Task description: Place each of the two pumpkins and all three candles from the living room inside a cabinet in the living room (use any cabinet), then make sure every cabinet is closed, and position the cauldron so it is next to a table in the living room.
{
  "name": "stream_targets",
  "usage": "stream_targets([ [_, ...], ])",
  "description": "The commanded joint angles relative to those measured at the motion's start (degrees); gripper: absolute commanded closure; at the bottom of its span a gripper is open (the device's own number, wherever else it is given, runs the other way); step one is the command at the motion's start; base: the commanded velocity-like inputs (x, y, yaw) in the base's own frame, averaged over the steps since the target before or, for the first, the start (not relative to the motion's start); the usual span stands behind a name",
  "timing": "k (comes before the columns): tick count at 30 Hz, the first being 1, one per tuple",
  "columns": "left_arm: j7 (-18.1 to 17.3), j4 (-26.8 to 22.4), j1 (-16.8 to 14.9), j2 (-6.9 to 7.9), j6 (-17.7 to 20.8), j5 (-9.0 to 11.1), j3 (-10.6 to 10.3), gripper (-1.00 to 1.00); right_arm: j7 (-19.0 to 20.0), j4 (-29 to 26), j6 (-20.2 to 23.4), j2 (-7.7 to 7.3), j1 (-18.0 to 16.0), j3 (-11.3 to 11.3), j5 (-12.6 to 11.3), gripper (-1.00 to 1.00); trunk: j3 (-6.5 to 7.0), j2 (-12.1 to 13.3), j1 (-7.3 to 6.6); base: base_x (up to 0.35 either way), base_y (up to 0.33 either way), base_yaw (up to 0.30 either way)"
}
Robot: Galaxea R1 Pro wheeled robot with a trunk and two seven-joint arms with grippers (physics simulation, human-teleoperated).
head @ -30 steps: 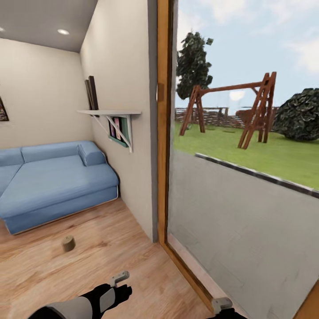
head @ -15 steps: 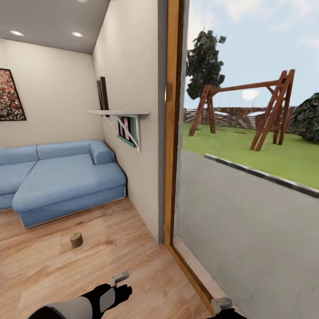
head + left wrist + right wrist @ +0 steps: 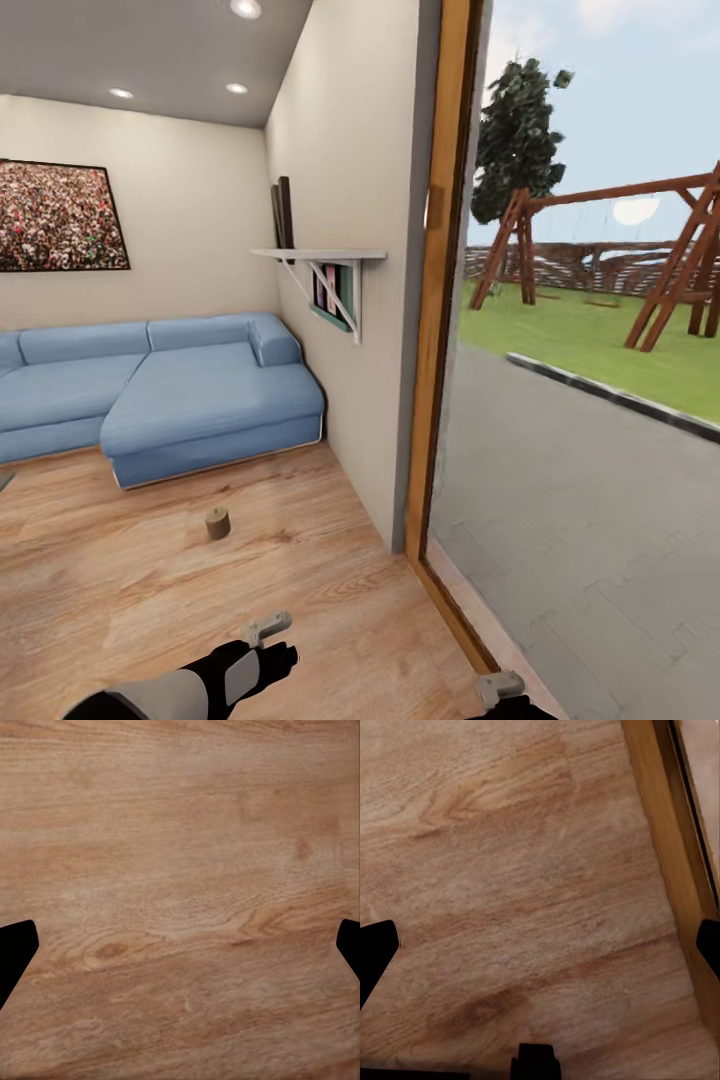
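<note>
the view swings left: a candle (image 3: 217, 522) on the floor (image 3: 150, 590) nears 11 o'clock; both the left gripper (image 3: 180, 945) and the right gripper (image 3: 540, 945) are spread, empty.

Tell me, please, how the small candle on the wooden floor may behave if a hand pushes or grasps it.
The candle stands upright, short and stubby, so it will probably slide rather than tip. Knocked onto its round side, it could roll over the smooth floor. It looks stiff and likely light for its size.
</note>
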Motion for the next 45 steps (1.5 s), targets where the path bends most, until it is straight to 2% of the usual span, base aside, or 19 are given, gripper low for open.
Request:
stream_targets([
  [1, 0.1, 0.1, -0.1, -0.04, 0.1, 0.5, -0.5, -1.0, -0.2, -0.1, 0.3, -0.03, 0.0, 0.5, -0.5, -1.0, -0.01, 0.0, -0.01, 0.0, 0.0, 0.248],
  [13, 0.1, 0.1, -0.1, 0.04, 0.2, 0.5, -0.5, -1.0, -0.2, -0.1, 0.3, -0.03, 0.0, 0.5, -0.5, -1.0, 0.7, 0.0, -0.01, 0.092, -0.048, 0.225],
  [24, 0.1, 0.1, -0.1, 0.04, 0.2, 0.5, -0.5, -1.0, -0.2, -0.1, 0.2, -0.03, 0.0, 0.5, -0.5, -1.0, 0.8, 0.0, -0.01, 0.315, -0.107, 0.067],
  [45, 0.1, 0.1, -0.1, 0.04, 0.2, 0.5, -0.5, -1.0, -0.2, -0.1, 0.3, -0.03, 0.0, 0.5, -0.5, -1.0, 0.8, 0.0, -0.01, 0.327, -0.054, 0.273],
])
